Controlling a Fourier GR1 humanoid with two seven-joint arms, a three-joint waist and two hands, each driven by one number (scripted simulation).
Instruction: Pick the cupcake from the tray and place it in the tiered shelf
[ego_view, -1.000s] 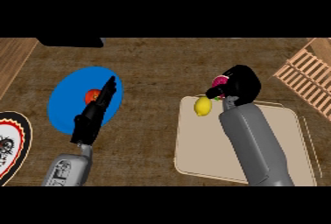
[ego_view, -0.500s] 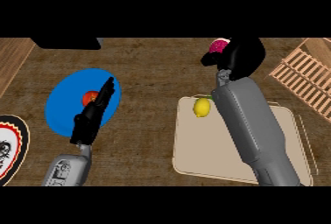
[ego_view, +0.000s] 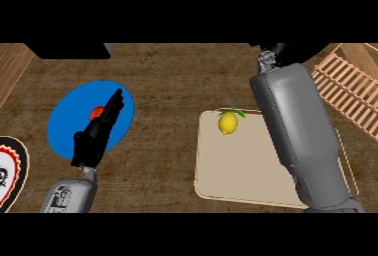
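My right hand (ego_view: 291, 50) is hanging at 1 o'clock beside the tiered shelf (ego_view: 347, 85) — its state and the cupcake's place I cannot tell. My left hand (ego_view: 100, 132) is hovering straight-fingered over the blue plate (ego_view: 66, 125) — 9 o'clock.

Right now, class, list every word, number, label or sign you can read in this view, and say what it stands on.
No readable text anywhere.
On the patterned plate at the left edge: dark marks, too blurred to read.
On the left forearm: small dark marks near the wrist, too small to read.
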